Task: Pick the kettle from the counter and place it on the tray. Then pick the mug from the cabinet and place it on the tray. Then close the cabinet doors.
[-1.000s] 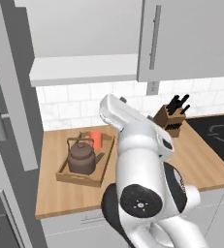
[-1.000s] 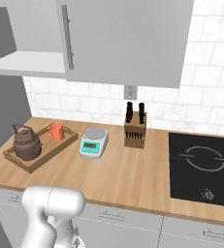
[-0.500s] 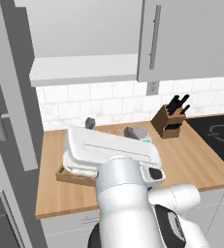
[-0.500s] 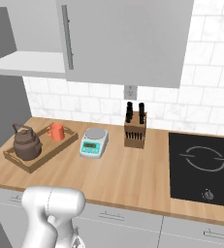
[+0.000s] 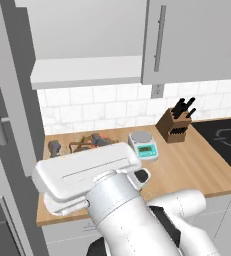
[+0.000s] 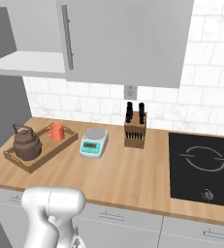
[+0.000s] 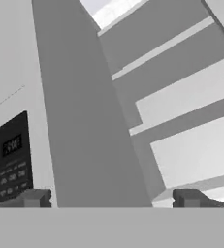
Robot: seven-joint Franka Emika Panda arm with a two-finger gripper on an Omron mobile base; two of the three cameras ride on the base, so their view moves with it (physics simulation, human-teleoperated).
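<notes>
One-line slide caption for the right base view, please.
Squat dark brown kettle and small orange-red mug sit on the light wooden tray.

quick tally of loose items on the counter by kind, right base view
kettle: 1
mug: 1
tray: 1
scale: 1
knife block: 1
Total: 5

A glossy white arm (image 5: 112,200) of thick rounded segments fills the lower centre of the left base view, with dark joint seams and two small dark finger tips (image 7: 35,197).
</notes>
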